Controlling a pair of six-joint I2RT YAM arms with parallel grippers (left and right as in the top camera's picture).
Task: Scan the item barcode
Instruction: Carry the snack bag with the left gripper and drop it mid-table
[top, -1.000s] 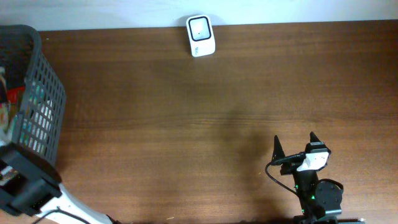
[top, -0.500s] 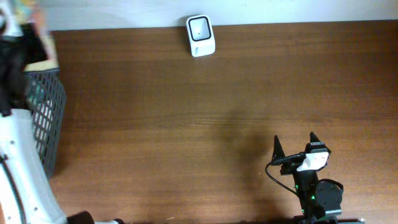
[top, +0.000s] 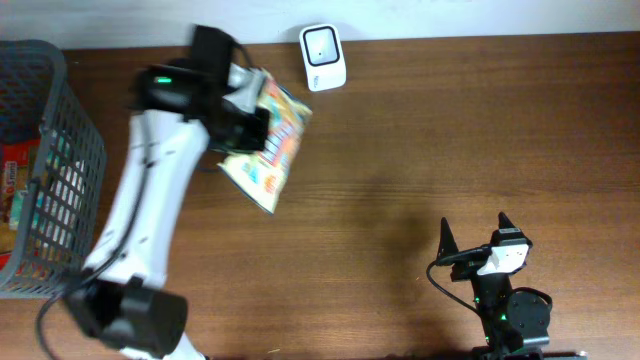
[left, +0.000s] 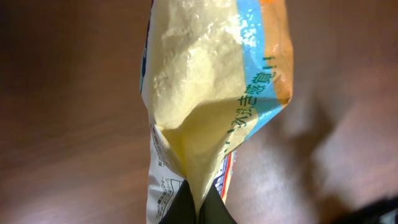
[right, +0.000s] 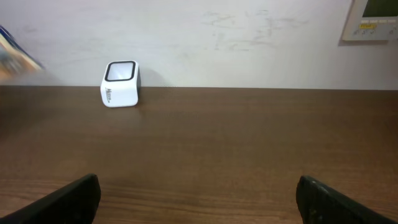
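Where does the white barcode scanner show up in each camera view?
Overhead: scanner at the top edge, slightly left of centre, just right of the snack bag.
Left wrist: not in it; the snack bag fills the middle of the frame.
Right wrist: scanner upper left, by the wall.
Shared landmark: the brown wooden table.
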